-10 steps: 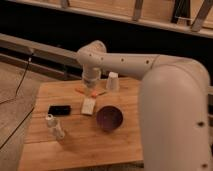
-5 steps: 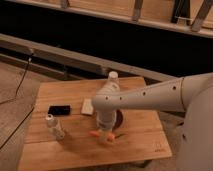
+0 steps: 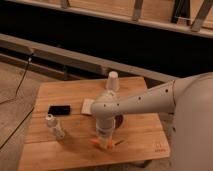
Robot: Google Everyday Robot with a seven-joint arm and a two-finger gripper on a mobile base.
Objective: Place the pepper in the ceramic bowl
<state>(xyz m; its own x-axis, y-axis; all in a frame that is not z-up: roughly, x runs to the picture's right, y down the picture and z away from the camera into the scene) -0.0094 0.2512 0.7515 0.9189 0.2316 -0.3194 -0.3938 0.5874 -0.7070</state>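
- Jaws are hanging low over the front of the worktop, pointing straight down at the end of the white arm; orange tips are showing at either side of them, but whether they are spread or closed is something I cannot tell.
- The small glossy orange bit showing at the jaws' left side, just above the boards, is a fingertip; whether the pepper is being held is unclear.
- The ceramic bowl is sitting just behind the wrist, mostly hidden by it, with only a dark maroon, smooth curved sliver peeking out to the right.
- The arm is reaching in from the right as a thick, rounded white tube dotted with small dark holes, ending in a cylindrical wrist.
- The worktop is showing pale wooden planks with lengthwise seams and a slightly worn, matte surface.
- 1 white paper cup is standing upside down at the back edge, tapered and smooth.
- 1 flat black rectangular object is lying at the left, and a pale beige square block is lying just beside the arm's elbow.
- 1 small pale bottle-like item is standing near the front left, well apart from the bowl.
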